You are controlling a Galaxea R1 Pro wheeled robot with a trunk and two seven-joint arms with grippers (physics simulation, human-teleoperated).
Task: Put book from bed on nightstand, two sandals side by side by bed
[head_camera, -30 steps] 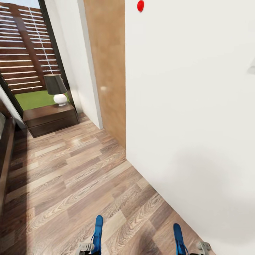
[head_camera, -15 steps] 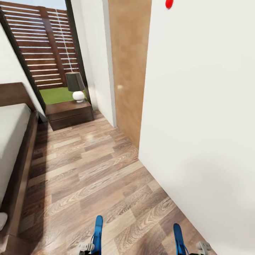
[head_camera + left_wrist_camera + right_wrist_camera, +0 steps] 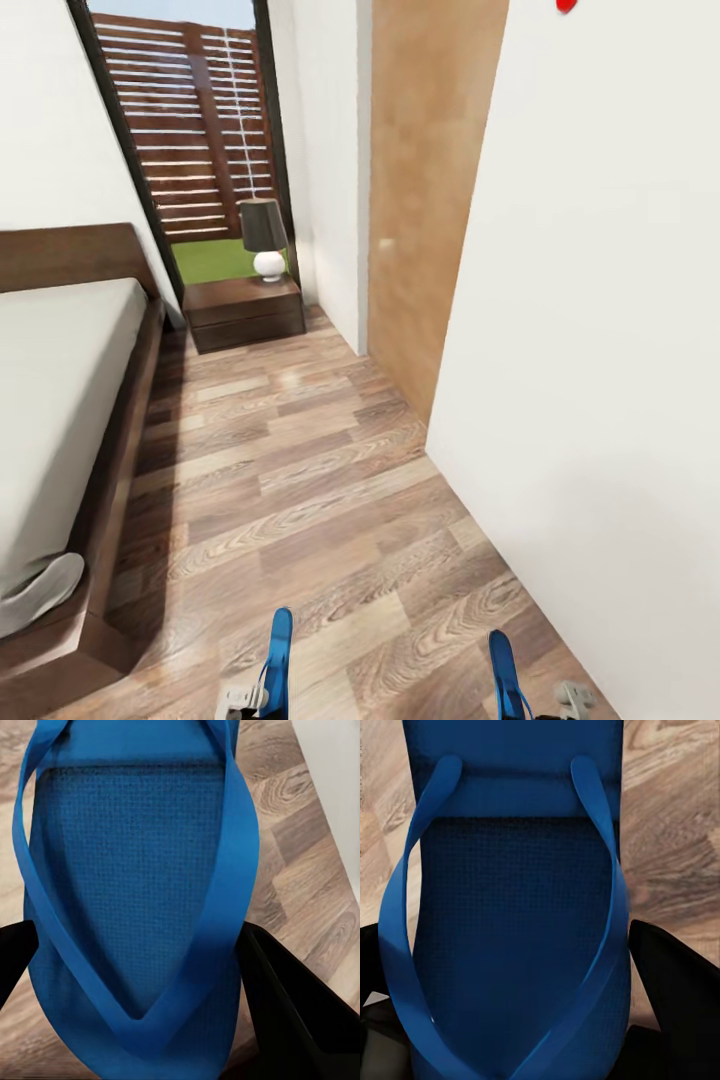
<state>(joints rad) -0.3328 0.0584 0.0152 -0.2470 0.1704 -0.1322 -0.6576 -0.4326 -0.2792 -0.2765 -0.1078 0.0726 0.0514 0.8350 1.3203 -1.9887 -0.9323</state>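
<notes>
Wood-plank floor (image 3: pixel 300 470) runs between the bed (image 3: pixel 60 400) and a white wall toward the nightstand (image 3: pixel 245 312). One sandal (image 3: pixel 135 907) is clamped in the left gripper (image 3: pixel 139 967), the other sandal (image 3: pixel 514 915) in the right gripper (image 3: pixel 510 982). The carrying step is judged underway; lowering both side by side beside the bed is called for next.

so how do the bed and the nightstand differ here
The bed is large and long, running along the head view's left; the nightstand is a small box against the far window. The bed carries a plain light-grey mattress; the nightstand carries a dark-shaded lamp. Both have dark brown wood and stand on the plank floor.
</notes>
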